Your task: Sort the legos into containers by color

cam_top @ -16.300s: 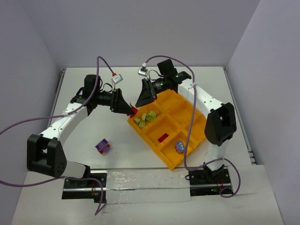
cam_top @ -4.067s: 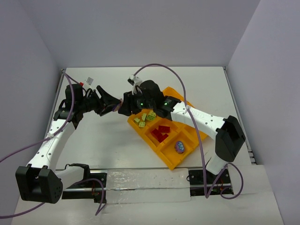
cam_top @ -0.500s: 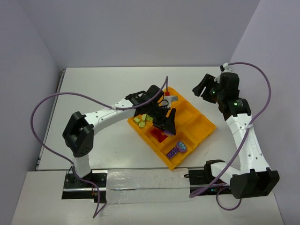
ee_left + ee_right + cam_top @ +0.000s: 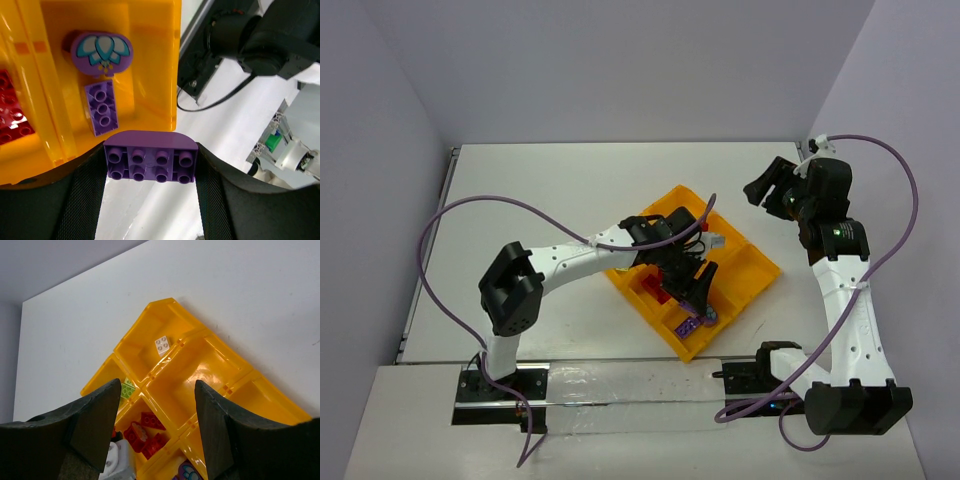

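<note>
**PURPLE BRICK GRIPPED OVER NEAR END OF TRAY**

Gripped by its two short ends in the left fingers [image 4: 703,283], closed partway onto it: a purple eight-stud brick [image 4: 150,161], one long side rounded, studs toward the wrist camera. From above, poised over the near compartments of the orange-yellow tray [image 4: 752,266], itself set cornerwise right of centre on the worktop [image 4: 540,190]. Height above the rim: cannot tell.

Already lying in the compartment nearest the near edge: a purple flower-printed piece [image 4: 101,50] and, just beside it, a small purple brick, underside up. Next compartment toward the left edge: red bricks [image 4: 148,421], clumped. At the tray's left corner: a yellow-green brick [image 4: 127,389]. In the far compartment: one pale four-stud brick [image 4: 161,344].

Near the far right corner of the worktop, well apart from the tray: right fingers [image 4: 762,188], spread open, holding nothing.
</note>
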Action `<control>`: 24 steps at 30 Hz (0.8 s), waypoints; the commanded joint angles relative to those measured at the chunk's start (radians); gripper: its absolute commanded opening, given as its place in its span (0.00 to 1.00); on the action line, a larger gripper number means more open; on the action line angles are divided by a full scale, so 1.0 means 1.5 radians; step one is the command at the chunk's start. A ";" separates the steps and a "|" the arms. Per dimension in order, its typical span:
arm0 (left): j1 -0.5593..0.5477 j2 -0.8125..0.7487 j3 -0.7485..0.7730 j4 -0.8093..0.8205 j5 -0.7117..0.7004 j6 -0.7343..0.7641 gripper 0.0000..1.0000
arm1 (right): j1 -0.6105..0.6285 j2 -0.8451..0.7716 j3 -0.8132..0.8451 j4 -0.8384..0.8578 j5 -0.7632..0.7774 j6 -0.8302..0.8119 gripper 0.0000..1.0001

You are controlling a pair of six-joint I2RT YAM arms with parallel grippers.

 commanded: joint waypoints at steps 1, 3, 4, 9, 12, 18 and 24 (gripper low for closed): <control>-0.005 0.013 0.053 -0.002 -0.032 0.014 0.67 | -0.004 -0.015 -0.005 0.016 -0.010 -0.012 0.68; -0.006 0.015 0.060 0.003 -0.034 0.011 0.84 | -0.005 -0.017 -0.006 0.016 -0.009 -0.012 0.68; -0.006 0.015 0.062 0.004 -0.035 0.010 0.91 | -0.005 -0.017 -0.008 0.016 -0.008 -0.013 0.68; -0.006 0.014 0.083 0.001 -0.047 0.006 0.95 | -0.006 -0.016 -0.004 0.013 -0.001 -0.019 0.69; -0.006 0.003 0.093 -0.007 -0.064 0.009 0.95 | -0.007 -0.013 -0.001 0.013 -0.002 -0.020 0.69; 0.002 -0.064 0.092 -0.045 -0.137 0.019 0.95 | -0.007 -0.010 0.000 0.013 -0.002 -0.022 0.69; 0.104 -0.205 -0.019 -0.051 -0.228 -0.004 0.94 | -0.008 -0.002 0.006 0.001 0.050 -0.025 0.73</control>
